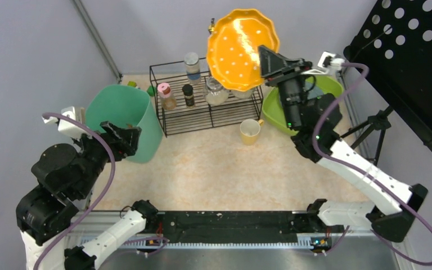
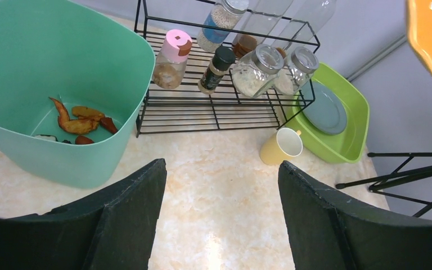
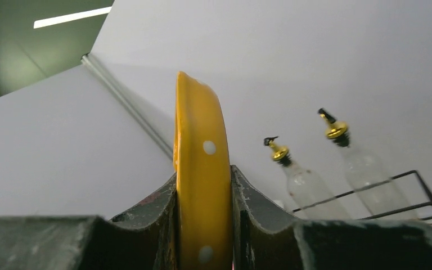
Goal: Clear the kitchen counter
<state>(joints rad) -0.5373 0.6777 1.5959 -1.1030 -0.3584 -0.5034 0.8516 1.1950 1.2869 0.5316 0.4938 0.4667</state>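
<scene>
1. Our right pincer (image 3: 202, 188) is clenched on the rim of an orange plate with white dots (image 1: 239, 48). It holds the plate on edge in the air, above the right end of the wire rack (image 1: 202, 118).
2. Our left pincer (image 2: 220, 169) is released, jaws wide with nothing between them. It hovers over the left side of the bench (image 1: 214, 169), just beside the teal bin (image 1: 149, 132).
3. The bench, a beige speckled top, runs from our arm bases to the back wall and carries everything else.
4. Food scraps (image 2: 79, 121) lie at the bottom of the bin.
5. The rack stands at the back with a pink-lidded jar (image 1: 166, 95), a dark-capped shaker (image 1: 188, 94) and glass jars (image 1: 216, 91). Bottles with gold spouts (image 3: 292, 174) rise behind them.
6. A yellow cup (image 1: 250, 131) sits on the bench between the rack and the lime-green tub (image 2: 355, 135).
7. The tub, just beside the rack's right end, holds a grey-blue plate (image 2: 325, 112).
8. A black perforated panel (image 1: 410, 56) and a tripod (image 1: 374, 126) stand off the bench's right side.
</scene>
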